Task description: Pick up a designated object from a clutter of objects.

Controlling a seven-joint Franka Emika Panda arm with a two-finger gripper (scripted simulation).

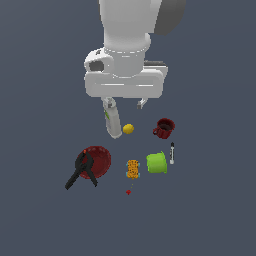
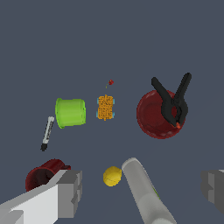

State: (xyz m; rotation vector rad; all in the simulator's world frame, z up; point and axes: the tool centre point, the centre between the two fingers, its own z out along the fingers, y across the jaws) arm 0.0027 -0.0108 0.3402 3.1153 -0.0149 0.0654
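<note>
The marker [image 1: 172, 152], a thin black and white stick, lies on the floor next to the green cup [image 1: 156, 162], on the side toward the exterior view's right. In the wrist view the marker [image 2: 47, 133] lies beside the green cup [image 2: 71, 112] and near the dark red mug [image 2: 43, 175]. My gripper [image 1: 125, 104] is open and empty, high above the clutter, over the lemon [image 1: 128, 129] and the grey-white bottle [image 1: 113, 120]. Its fingers [image 2: 65, 192] stand wide apart in the wrist view.
The dark red mug [image 1: 164, 128] stands behind the marker. An orange object [image 1: 132, 169], a red bowl [image 1: 102, 159] with a black clamp [image 1: 82, 170] on it, and a tiny red item [image 1: 128, 192] lie toward the exterior view's left.
</note>
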